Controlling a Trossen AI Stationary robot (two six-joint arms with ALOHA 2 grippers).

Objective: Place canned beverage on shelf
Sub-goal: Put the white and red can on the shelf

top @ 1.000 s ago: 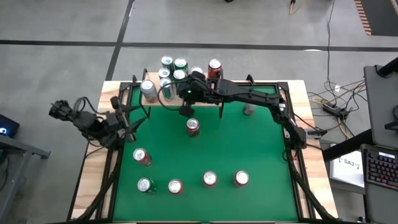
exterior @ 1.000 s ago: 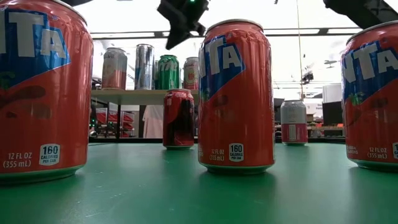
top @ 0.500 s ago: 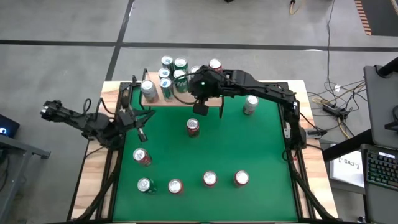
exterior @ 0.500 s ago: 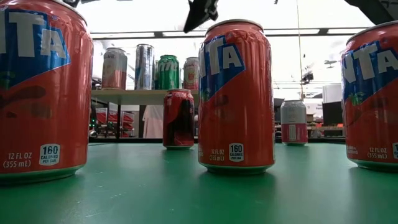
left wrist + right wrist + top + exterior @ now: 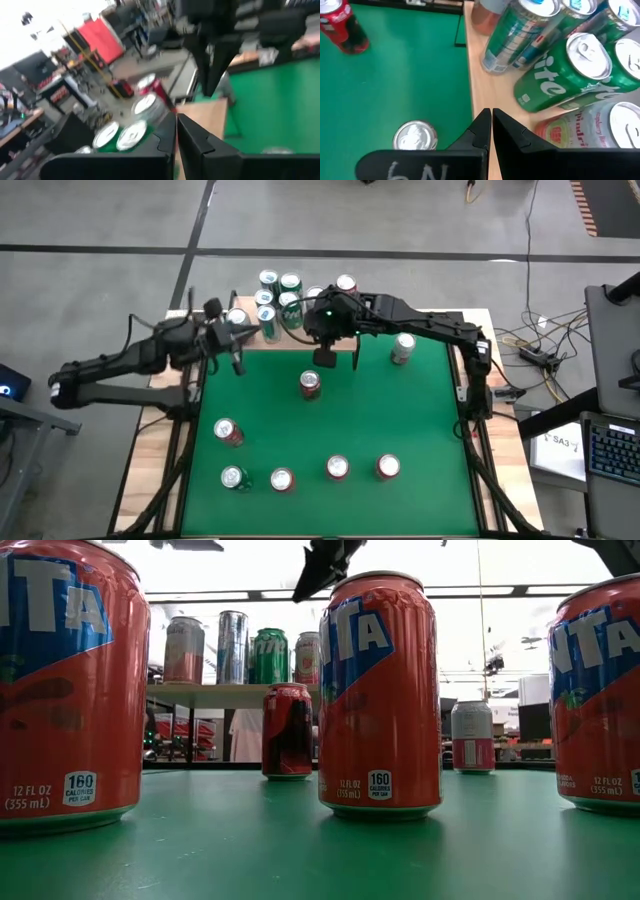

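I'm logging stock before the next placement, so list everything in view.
Table: one, green top on a light wood base, centre of the view.
Shelf: one, light wood on black legs, far edge of the table.
Cans on the shelf: a cluster, green, silver and red; the right arm hides the exact count.
Red cans: five on the table: one mid-table, one near the left edge, three in the near row.
Green-rimmed can: one, left end of the near row.
Silver can: one, on the table to the right of the shelf.
Keyboard: one, dark, off the table at far right.
Left gripper: shut, empty, by the shelf's left end.
Right gripper: shut, empty, over the shelf's front edge.
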